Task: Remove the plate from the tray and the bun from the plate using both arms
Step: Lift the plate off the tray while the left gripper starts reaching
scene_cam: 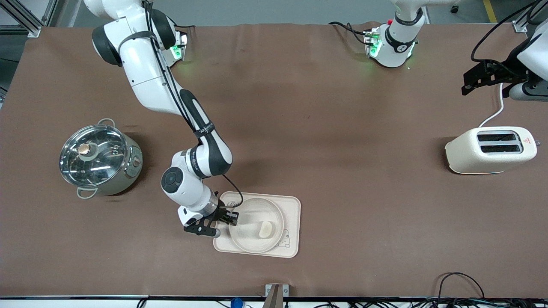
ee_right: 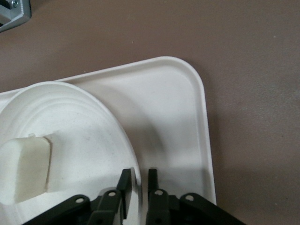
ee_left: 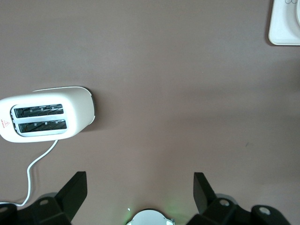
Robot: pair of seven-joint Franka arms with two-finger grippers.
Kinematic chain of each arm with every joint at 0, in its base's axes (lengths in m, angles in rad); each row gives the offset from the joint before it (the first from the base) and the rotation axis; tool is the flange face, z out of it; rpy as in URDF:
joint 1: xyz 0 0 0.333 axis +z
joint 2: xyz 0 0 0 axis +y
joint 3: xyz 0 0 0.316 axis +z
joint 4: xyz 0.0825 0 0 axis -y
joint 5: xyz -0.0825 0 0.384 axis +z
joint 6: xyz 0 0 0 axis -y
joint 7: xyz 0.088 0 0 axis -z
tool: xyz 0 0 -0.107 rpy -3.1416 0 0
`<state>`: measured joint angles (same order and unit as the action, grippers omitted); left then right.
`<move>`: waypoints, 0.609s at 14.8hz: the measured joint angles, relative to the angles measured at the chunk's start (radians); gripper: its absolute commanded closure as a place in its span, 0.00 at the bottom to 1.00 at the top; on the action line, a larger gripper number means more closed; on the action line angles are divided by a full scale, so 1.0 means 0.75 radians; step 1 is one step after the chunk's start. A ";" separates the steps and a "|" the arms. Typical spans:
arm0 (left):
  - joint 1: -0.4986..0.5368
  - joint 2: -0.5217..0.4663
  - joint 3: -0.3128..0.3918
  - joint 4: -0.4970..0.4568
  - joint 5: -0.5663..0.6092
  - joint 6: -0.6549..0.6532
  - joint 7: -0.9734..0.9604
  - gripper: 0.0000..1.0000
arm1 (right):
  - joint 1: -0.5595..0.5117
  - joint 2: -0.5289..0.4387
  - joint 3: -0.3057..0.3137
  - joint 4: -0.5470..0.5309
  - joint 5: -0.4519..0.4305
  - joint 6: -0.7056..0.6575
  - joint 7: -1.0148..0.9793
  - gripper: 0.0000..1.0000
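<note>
Right gripper (ee_right: 137, 180): we see it closing on the plate (scene_cam: 255, 229) rim.
Left gripper (ee_left: 140, 192): apart, waiting above the tabletop (scene_cam: 342, 128).
Left to do: plate sits on tray (scene_cam: 293, 205), bun (scene_cam: 266, 229) on plate.

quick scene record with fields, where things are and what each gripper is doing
plate: on the tray, bun lying in it
right gripper: fingers closing on the plate's rim, at the side toward the right arm's end
left gripper: open, empty, up over bare table near the toaster; arm waits
pot: lidded, toward the right arm's end
task state: plate not yet off the tray, bun not yet off the plate
</note>
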<state>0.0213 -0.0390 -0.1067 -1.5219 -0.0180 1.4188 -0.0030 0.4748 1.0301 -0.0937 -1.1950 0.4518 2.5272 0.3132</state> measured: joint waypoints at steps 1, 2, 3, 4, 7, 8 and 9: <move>0.000 0.003 0.000 0.000 0.000 0.003 0.000 0.00 | -0.004 -0.002 0.002 0.006 0.006 0.001 -0.002 1.00; 0.000 0.006 0.000 0.000 0.000 0.005 0.000 0.00 | -0.010 -0.010 0.010 0.012 0.018 -0.002 -0.011 1.00; 0.000 0.009 0.000 0.000 0.000 0.007 0.000 0.00 | -0.017 -0.022 0.027 0.004 0.025 -0.007 -0.024 1.00; 0.000 0.010 0.000 0.000 0.000 0.009 0.000 0.00 | -0.024 -0.044 0.050 -0.028 0.026 -0.006 -0.042 1.00; -0.001 0.013 0.000 0.000 0.000 0.011 0.000 0.00 | -0.028 -0.183 0.123 -0.250 0.026 0.046 -0.077 1.00; -0.002 0.013 0.000 0.000 0.000 0.012 0.000 0.00 | -0.027 -0.255 0.148 -0.353 0.026 0.071 -0.082 1.00; -0.006 0.014 -0.001 0.000 0.000 0.013 0.000 0.00 | -0.027 -0.334 0.172 -0.461 0.027 0.096 -0.085 1.00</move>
<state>0.0164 -0.0282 -0.1072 -1.5218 -0.0180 1.4285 -0.0030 0.4547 0.7799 0.0351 -1.5406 0.4721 2.5993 0.2496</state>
